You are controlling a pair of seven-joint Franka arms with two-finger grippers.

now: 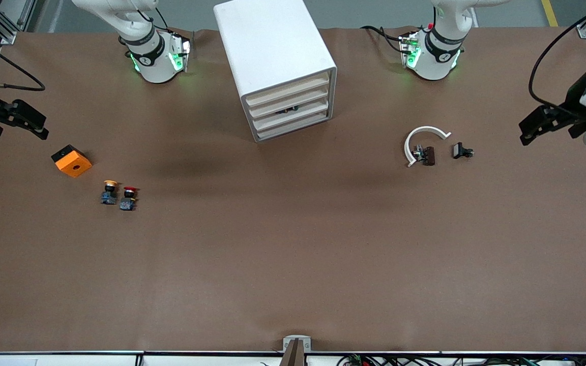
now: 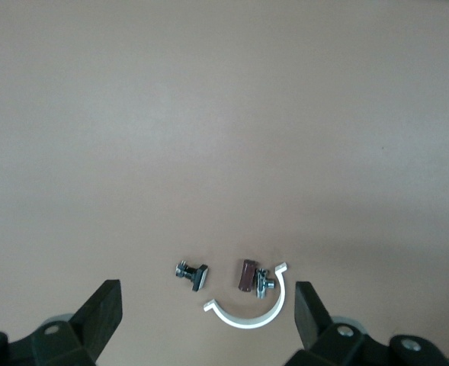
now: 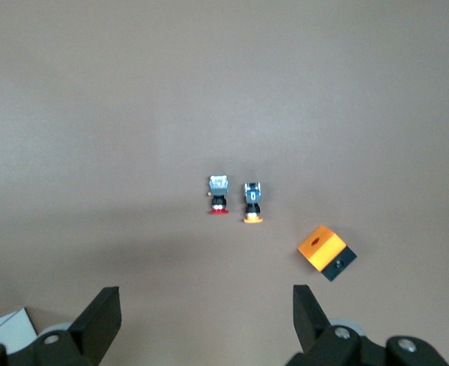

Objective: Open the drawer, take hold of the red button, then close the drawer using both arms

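Nothing looks started: all four drawers of the cabinet (image 1: 277, 66) sit pushed in, and the drawer (image 1: 289, 109) with something small and dark showing at its lip is shut. The red button (image 1: 128, 197) stands on the counter (image 1: 293, 254) beside a yellow button (image 1: 109, 192), near an orange box (image 1: 71, 160). Left claw (image 1: 541, 123) and right claw (image 1: 21, 121) both hang open and empty at the counter's ends.

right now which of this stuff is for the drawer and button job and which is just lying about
For the job:
- white cabinet with its drawers
- red-capped button

Lying about:
- yellow-capped button
- orange box
- white curved clip
- small dark parts beside it
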